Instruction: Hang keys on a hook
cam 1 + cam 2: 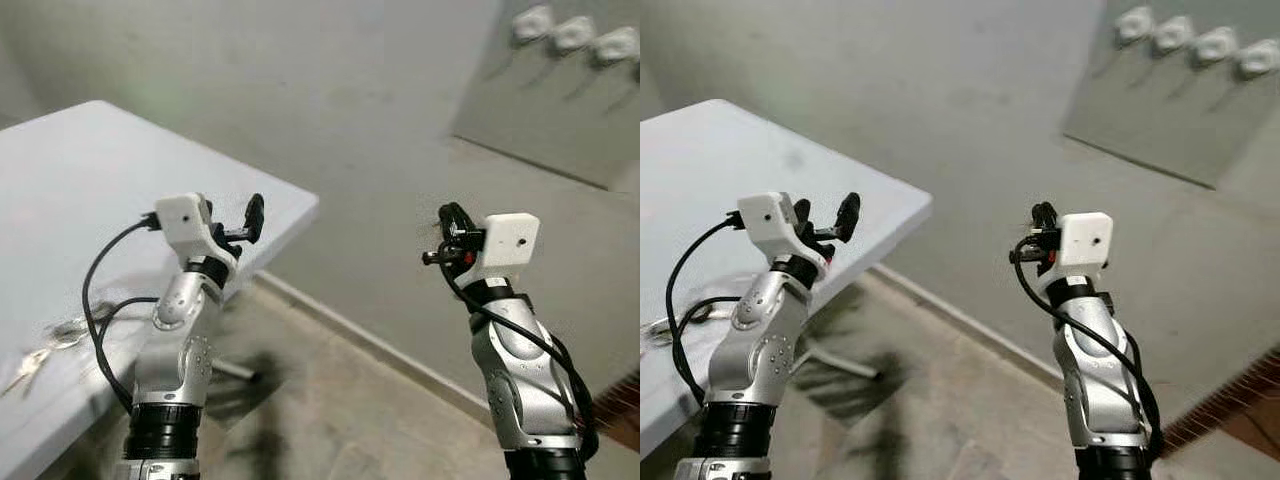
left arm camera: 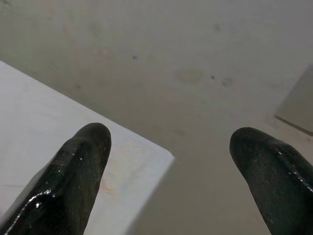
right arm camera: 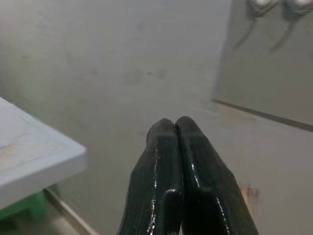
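Note:
A bunch of silver keys lies on the white table near its front edge, beside my left arm. A row of white hooks sits on a grey wall panel at the upper right. My left gripper is raised over the table's corner, open and holding nothing; its two fingers stand wide apart in the left wrist view. My right gripper is raised to the right of the table, shut with nothing between its fingertips, well below and left of the hooks.
The table's corner juts toward the grey wall. A table leg and shadows show on the bare floor below. Something green sits under the table. Open floor lies between the table and the wall.

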### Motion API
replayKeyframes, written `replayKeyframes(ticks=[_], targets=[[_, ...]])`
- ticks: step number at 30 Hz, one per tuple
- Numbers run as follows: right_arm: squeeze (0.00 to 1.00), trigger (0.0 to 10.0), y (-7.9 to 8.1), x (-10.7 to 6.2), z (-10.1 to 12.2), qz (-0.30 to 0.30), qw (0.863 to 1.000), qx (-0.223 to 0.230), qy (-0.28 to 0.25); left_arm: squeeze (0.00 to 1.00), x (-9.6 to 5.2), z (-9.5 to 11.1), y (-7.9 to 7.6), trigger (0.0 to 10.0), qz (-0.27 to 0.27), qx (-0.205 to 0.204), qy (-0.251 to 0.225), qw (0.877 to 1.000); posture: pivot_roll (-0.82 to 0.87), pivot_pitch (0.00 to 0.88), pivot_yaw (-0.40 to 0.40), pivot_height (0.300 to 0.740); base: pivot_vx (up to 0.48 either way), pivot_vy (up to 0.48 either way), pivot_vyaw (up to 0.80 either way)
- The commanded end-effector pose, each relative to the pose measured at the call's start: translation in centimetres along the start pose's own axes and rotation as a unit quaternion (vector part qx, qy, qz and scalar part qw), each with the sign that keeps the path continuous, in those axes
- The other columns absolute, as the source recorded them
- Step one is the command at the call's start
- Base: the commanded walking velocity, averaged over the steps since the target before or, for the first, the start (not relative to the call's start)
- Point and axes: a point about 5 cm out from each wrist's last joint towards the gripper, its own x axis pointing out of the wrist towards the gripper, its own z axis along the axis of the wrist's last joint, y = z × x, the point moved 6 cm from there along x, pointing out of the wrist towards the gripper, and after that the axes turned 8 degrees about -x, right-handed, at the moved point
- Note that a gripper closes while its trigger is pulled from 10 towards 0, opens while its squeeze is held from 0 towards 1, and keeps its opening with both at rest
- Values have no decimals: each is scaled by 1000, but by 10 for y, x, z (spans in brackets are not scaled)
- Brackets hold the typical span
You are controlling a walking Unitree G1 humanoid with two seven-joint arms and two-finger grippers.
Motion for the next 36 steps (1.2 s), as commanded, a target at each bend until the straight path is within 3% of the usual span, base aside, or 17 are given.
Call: replayKeyframes(ticks=[1,15,25,33,36], targets=[[0,10000,-1,2,4,-1,1000,-1,-5,0,-1,3,0,10000,1,5,-5,1000,20,0,-40,715,0,0,-756],[0,10000,0,2,6,1,1000,-2,-5,0,-4,-1,-5,10000,-1,-1,-1,1000,22,0,-46,715,0,0,-752],[0,10000,-3,-1,-2,-4,1000,-3,12,0,-15,-15,-18,10000,-21,-11,15,1000,23,0,-49,715,0,0,-714],[0,10000,-5,-10,-15,-19,998,42,47,0,-26,-26,-18,10000,-11,-12,29,999,21,0,-51,715,0,0,0],[0,10000,-7,-14,-19,-33,997,25,58,0,-28,-28,-15,10000,-5,-17,32,999,18,0,-51,715,0,0,0]])
